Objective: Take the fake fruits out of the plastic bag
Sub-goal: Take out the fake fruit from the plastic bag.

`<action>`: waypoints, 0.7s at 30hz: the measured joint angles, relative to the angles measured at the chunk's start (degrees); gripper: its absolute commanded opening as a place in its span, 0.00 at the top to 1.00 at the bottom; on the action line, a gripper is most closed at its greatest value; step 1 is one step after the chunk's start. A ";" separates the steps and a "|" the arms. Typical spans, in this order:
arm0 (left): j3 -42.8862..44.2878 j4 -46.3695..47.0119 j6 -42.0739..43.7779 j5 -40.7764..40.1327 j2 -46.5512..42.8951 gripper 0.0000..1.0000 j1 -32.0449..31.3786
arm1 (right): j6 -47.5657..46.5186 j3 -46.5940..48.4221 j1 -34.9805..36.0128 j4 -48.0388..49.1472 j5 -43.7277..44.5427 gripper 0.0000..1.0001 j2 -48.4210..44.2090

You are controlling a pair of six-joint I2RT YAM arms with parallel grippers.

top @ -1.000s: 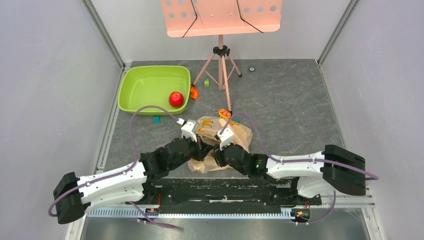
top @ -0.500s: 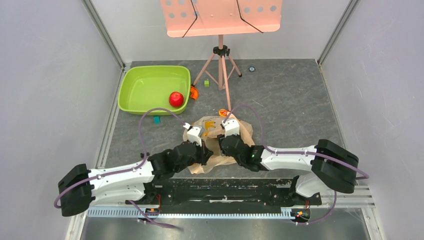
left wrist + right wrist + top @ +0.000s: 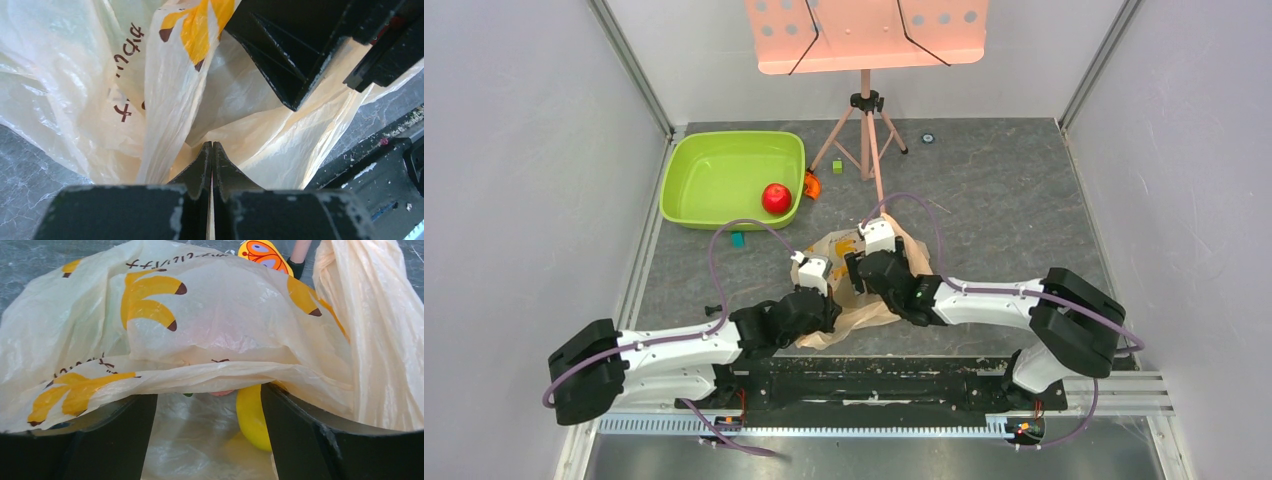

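The plastic bag lies crumpled on the grey floor between my two arms, beige with yellow banana prints. My left gripper is shut on a fold of its near edge, with pale film showing between the fingers. My right gripper is open, its fingers under the bag's upper layer at the mouth. Inside, a yellow fruit lies against the right finger. Slivers of a pinkish fruit and something green peek out behind it. A red apple sits in the green tub.
A tripod stand with a pink panel stands behind the bag. An orange-and-blue toy lies just beyond the bag. A teal block, a green block and an orange piece lie near the tub. Grey walls close both sides.
My right gripper has opened wide and pushed forward into the bag's mouth. My left arm has moved down toward the table, still pinching the bag.
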 measured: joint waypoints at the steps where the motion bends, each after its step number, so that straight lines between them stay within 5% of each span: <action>1: 0.00 0.00 -0.11 -0.28 0.11 0.98 0.00 | -0.13 0.09 -0.33 0.02 -0.02 0.18 0.33; 10: 0.00 -0.04 -0.31 -1.68 0.76 0.98 0.00 | -2.89 2.82 -3.15 1.97 -2.84 0.03 4.35; 21: 0.00 -0.04 -0.31 -2.67 0.81 0.98 0.00 | -6.91 4.52 -5.14 5.99 -7.02 0.01 8.90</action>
